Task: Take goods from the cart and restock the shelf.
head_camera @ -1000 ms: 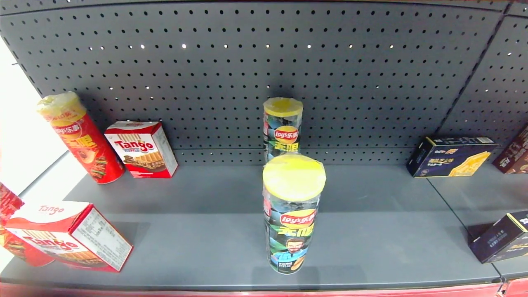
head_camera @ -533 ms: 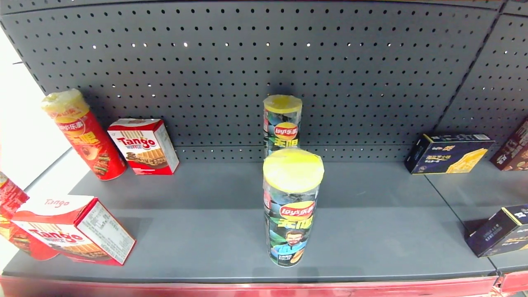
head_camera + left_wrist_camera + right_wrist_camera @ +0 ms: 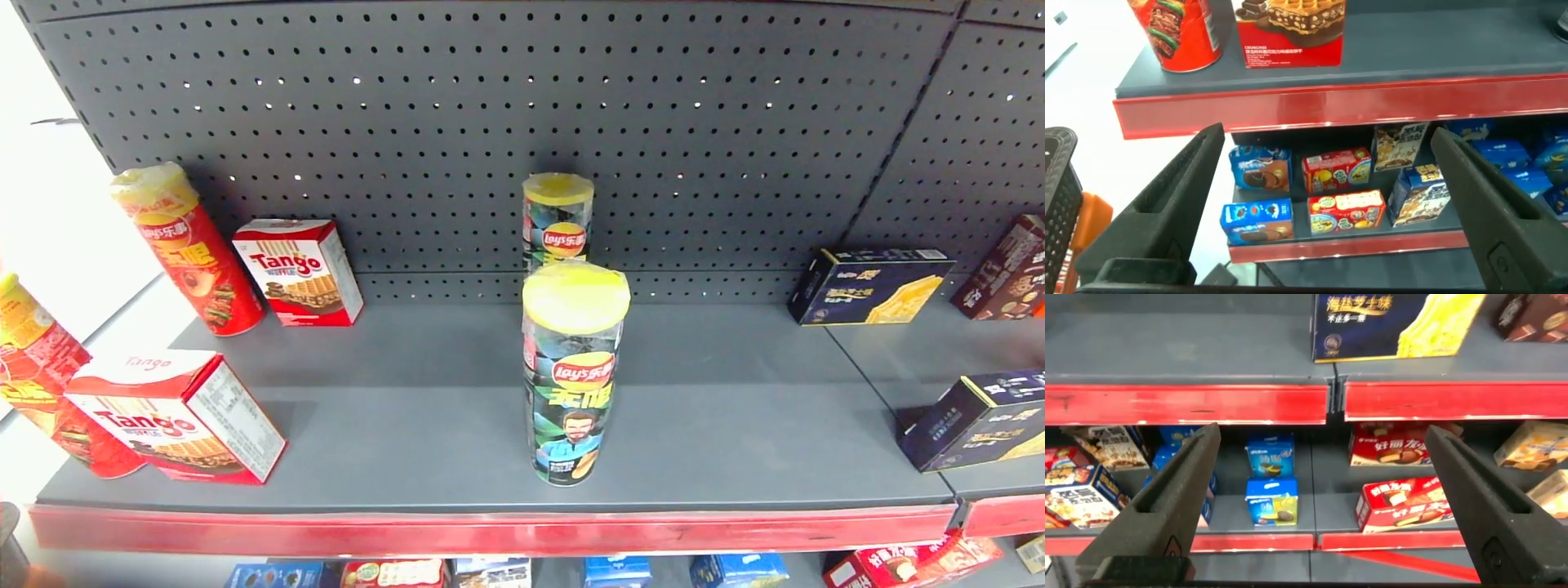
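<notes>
A green crisp can (image 3: 571, 371) with a yellow lid stands upright near the front edge of the grey shelf (image 3: 424, 441), and a matching rear can (image 3: 558, 220) stands directly behind it against the perforated back panel (image 3: 490, 98). On the robot's left, a red can (image 3: 192, 249) and a red wafer box (image 3: 298, 272) stand side by side at the back, while a second wafer box (image 3: 175, 416) sits near the front edge. On the right, a dark blue box (image 3: 869, 286) lies at the back and another blue box (image 3: 971, 420) sits nearer the front on the adjoining shelf. The left pincer (image 3: 1327, 131) and the right pincer (image 3: 1323, 429) hang below the shelf's red lip, each with fingers spread wide and nothing between them, facing lower tiers stocked with small packets (image 3: 1335, 211)
</notes>
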